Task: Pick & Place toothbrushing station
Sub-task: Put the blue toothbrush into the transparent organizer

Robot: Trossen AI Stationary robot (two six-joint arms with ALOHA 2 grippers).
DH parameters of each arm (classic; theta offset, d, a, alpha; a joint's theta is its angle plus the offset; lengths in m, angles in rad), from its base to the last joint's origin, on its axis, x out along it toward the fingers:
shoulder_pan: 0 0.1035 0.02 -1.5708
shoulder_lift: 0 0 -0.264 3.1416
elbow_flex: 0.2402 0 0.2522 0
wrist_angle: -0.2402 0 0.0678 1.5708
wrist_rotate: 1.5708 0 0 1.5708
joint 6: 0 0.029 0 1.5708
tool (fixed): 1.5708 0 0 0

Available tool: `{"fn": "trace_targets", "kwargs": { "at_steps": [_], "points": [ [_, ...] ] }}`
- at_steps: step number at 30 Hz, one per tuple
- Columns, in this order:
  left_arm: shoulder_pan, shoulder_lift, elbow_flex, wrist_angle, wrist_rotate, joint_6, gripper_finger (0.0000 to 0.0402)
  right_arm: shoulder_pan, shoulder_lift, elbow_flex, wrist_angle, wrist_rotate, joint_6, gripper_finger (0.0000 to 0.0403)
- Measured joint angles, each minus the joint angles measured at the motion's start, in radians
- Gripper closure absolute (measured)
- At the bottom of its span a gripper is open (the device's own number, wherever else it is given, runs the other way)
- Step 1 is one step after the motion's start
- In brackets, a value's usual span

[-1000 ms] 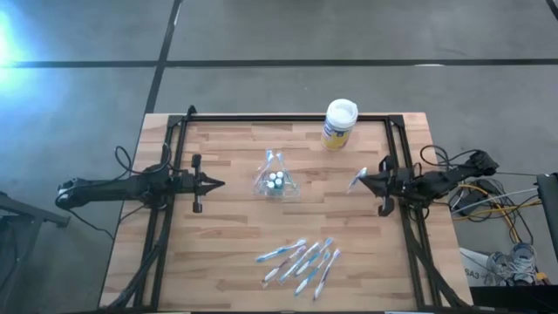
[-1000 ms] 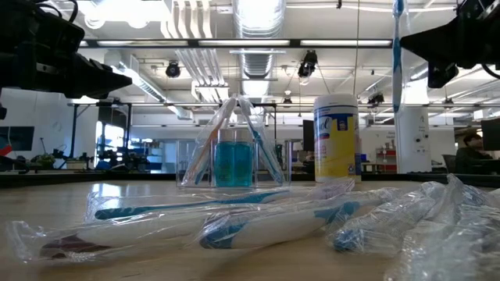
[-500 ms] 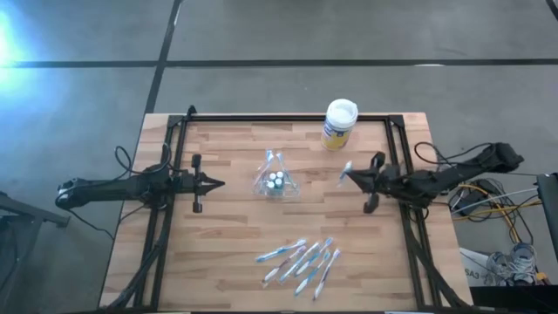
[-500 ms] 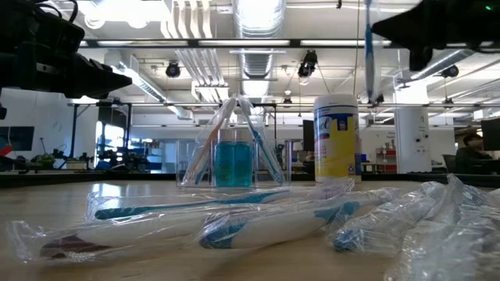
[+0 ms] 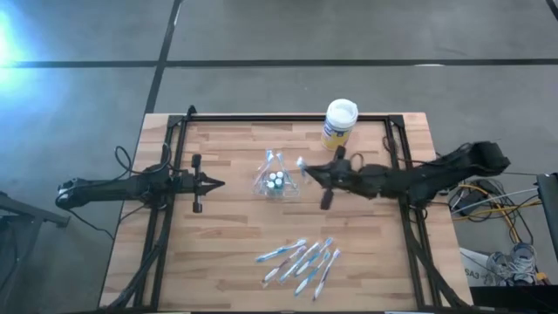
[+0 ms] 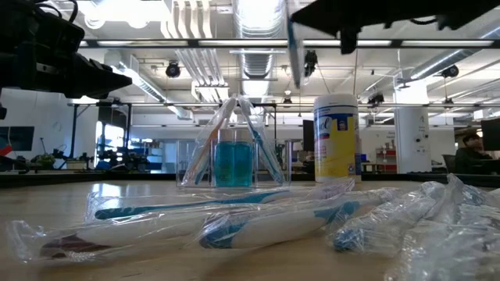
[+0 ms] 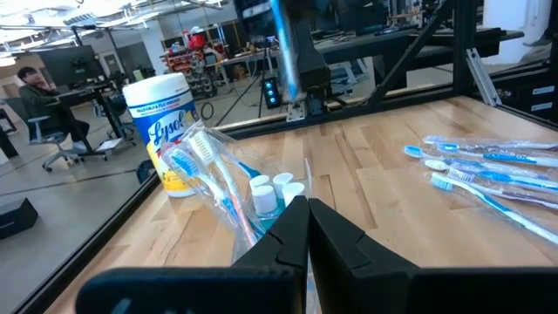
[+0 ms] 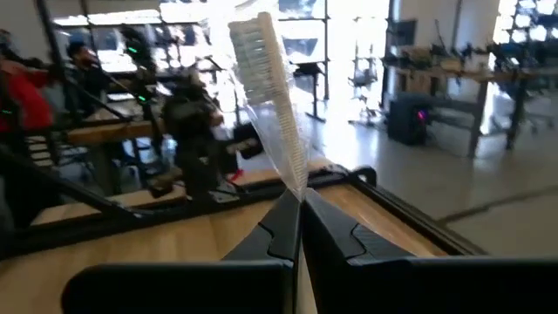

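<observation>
Moved: right gripper (image 5: 305, 170) carried across from the table's right edge, now just beside holder (image 5: 275, 180).
Grip: pinched shut on wrapped toothbrush (image 8: 270, 96).
Left gripper (image 5: 218, 183): closed, empty, parked.
Meaning: insertion into holder likely next.

The right arm is reaching in toward the table's middle, its right gripper (image 5: 307, 170) raised and clamped shut on a wrapped toothbrush (image 8: 270, 96). The left gripper (image 5: 220, 183) is being kept closed, empty, at the left side.

"Lysol" — on canister (image 7: 164, 131).
</observation>
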Motion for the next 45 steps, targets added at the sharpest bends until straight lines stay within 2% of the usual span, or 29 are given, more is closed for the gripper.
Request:
{"fn": "trace_targets", "kwargs": {
  "at_steps": [3, 11, 19, 30, 45],
  "points": [
    [0.0, 0.0, 0.0, 0.0, 0.0, 0.0, 0.0392, -0.033, 0.093, 0.027, 0.037, -0.001, 0.032, 0.0395],
    [-0.001, 0.0, 0.0, 0.0, 0.0, 0.0, 0.0392, -0.061, 0.317, 0.03, 0.304, 0.0, 0.071, 0.0395],
    [-0.001, 0.0, 0.0, -0.001, 0.0, 0.0, 0.0392, -0.085, 0.451, 0.055, 0.327, 0.043, 0.175, 0.0395],
    [0.0, 0.0, 0.0, -0.002, 0.0, 0.0, 0.0392, -0.083, 0.528, 0.086, 0.302, 0.092, 0.25, 0.0395],
    [0.0, 0.0, 0.0, -0.002, 0.0, 0.0, 0.0392, -0.077, 0.537, 0.085, 0.117, 0.118, 0.254, 0.0395]
  ]
}}
